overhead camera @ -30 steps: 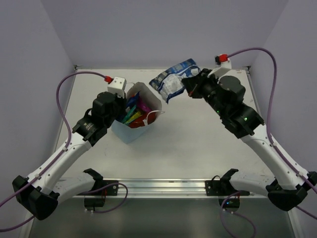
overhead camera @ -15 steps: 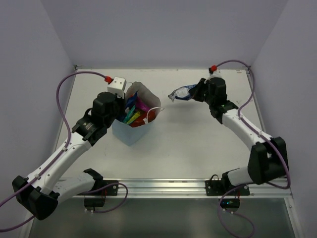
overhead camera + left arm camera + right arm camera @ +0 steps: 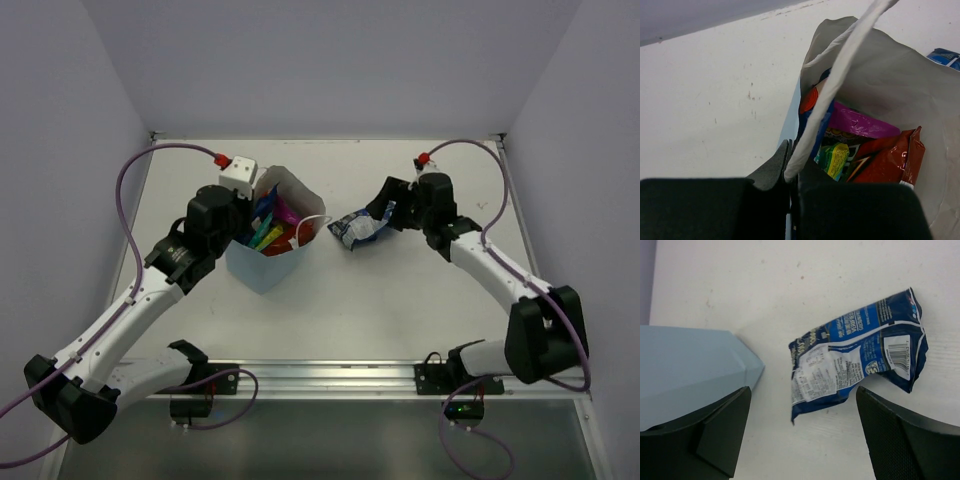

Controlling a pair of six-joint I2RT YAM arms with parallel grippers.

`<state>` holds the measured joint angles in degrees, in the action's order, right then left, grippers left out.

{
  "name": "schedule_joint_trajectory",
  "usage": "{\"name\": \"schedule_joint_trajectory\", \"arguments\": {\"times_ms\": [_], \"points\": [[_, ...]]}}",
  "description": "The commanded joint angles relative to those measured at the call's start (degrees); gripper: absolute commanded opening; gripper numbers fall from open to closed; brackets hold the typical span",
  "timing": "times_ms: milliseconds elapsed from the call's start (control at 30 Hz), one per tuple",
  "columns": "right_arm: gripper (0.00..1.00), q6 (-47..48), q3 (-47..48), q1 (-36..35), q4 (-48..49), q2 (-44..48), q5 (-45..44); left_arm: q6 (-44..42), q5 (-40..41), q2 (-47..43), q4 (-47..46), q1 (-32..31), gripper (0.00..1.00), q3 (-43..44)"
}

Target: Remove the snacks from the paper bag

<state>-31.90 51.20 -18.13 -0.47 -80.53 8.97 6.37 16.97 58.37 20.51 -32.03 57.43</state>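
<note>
The light-blue paper bag (image 3: 255, 270) stands upright left of centre, its white inside (image 3: 900, 80) showing. Inside it lie snacks: a magenta packet (image 3: 860, 125), a red-orange one (image 3: 890, 155), a green-yellow one (image 3: 835, 157) and a blue one (image 3: 815, 125). My left gripper (image 3: 791, 175) is shut on the bag's left rim, with the white loop handle (image 3: 840, 70) pinched in it. A blue-white packet (image 3: 352, 230) (image 3: 855, 355) lies flat on the table just right of the bag (image 3: 690, 370). Over its right end my right gripper (image 3: 804, 410) (image 3: 380, 213) is open and holds nothing.
White table (image 3: 400, 300) with grey walls behind and on both sides. A metal rail (image 3: 320, 375) with the arm bases runs along the near edge. Purple cables (image 3: 125, 190) loop off each arm.
The right arm brought the blue-white packet down from above the table's back to the surface beside the bag and opened, releasing it. The left gripper and bag have not moved.
</note>
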Motion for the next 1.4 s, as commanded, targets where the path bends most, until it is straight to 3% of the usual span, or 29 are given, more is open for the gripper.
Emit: {"name": "schedule_joint_trajectory", "arguments": {"times_ms": [0, 100, 233, 400, 600, 1000, 1200, 1300, 1367], "points": [[0.89, 1.8, 9.9, -2.7, -15.8, 10.1, -6.1, -2.4, -2.3, -1.2, -2.1, -0.7, 0.0, 3.4], [0.9, 1.5, 19.4, -8.9, -25.1, 13.2, -9.2, -3.9, -2.8, -1.1, -2.0, -0.6, 0.0, 4.2], [0.86, -1.4, 31.4, -19.0, -34.2, 10.5, -13.3, -5.1, -2.1, -0.9, -1.8, -0.6, 0.0, 6.5], [0.78, -6.8, 40.7, -29.1, -35.4, 2.9, -18.7, -5.5, -2.0, -0.1, -1.5, -0.6, 0.0, 9.8], [0.76, -12.6, 45.3, -35.3, -35.3, -5.2, -20.4, -4.7, -2.6, 1.0, -1.5, -0.7, 0.0, 11.2], [0.76, -26.7, 40.8, -37.3, -25.5, -16.1, -23.5, -3.2, -4.8, 1.6, -2.1, -0.6, 0.0, 11.3], [0.75, -27.3, 42.6, -37.2, -22.7, -21.4, -25.0, -3.3, -5.5, 1.1, -2.1, -0.7, 0.0, 10.2], [0.71, -26.7, 45.5, -37.2, -23.8, -23.9, -25.2, -3.4, -5.6, 0.6, -2.1, -0.7, 0.0, 9.7], [0.61, -26.6, 45.8, -37.2, -24.5, -24.9, -25.8, -3.5, -5.0, 0.3, -2.1, -0.6, 0.0, 9.5]]}}
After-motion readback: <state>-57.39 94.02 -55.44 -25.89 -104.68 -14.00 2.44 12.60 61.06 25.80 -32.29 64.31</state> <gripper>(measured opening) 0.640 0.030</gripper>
